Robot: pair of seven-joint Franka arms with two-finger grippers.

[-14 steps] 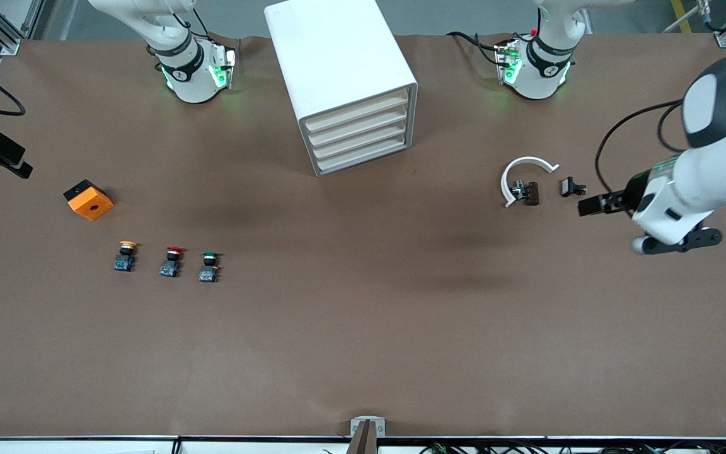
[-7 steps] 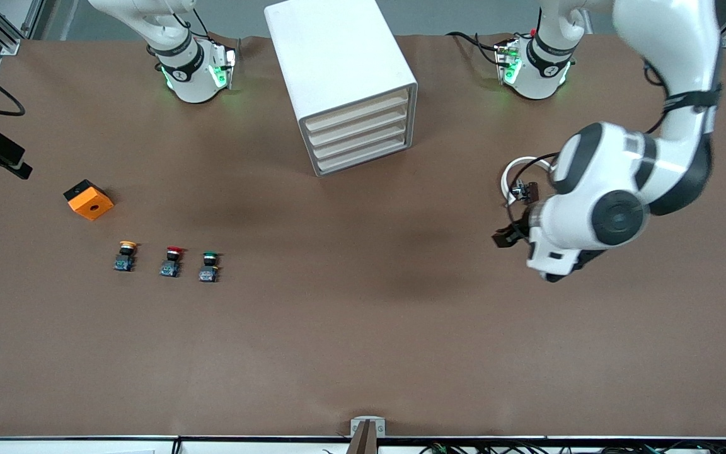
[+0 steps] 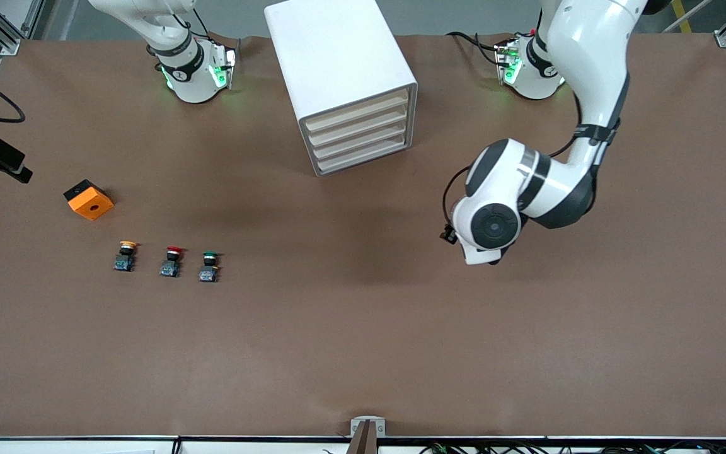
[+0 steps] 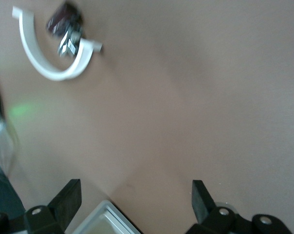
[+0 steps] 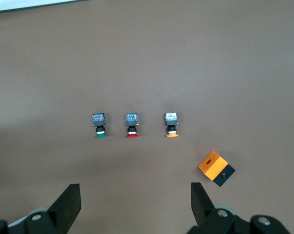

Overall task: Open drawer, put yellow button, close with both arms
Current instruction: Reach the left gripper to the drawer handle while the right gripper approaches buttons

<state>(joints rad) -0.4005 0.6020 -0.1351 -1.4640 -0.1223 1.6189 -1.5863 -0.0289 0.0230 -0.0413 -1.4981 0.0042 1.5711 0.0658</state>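
The white cabinet (image 3: 338,57) stands between the two arm bases, and its top drawer (image 3: 358,108) sits flush like the three below it. The yellow button (image 3: 126,255) lies on its side at the right arm's end of the table, in a row with a red-capped (image 3: 172,260) and a green-capped one (image 3: 209,265). In the right wrist view the yellow button (image 5: 172,124) shows from above. My right gripper (image 5: 132,195) hangs open high over bare table beside that row. My left gripper (image 4: 135,192) is open and empty over bare table near the cabinet's corner (image 4: 104,219); its wrist (image 3: 494,222) hides it from the front.
An orange block (image 3: 88,200) with a round hole lies a little farther from the front camera than the buttons. A white curved piece (image 4: 49,58) and a small dark clip (image 4: 64,27) lie toward the left arm's end, under the left arm.
The left arm has swung in from its end of the table toward the middle and the cabinet, and now covers the white curved piece. The right arm has hardly moved.
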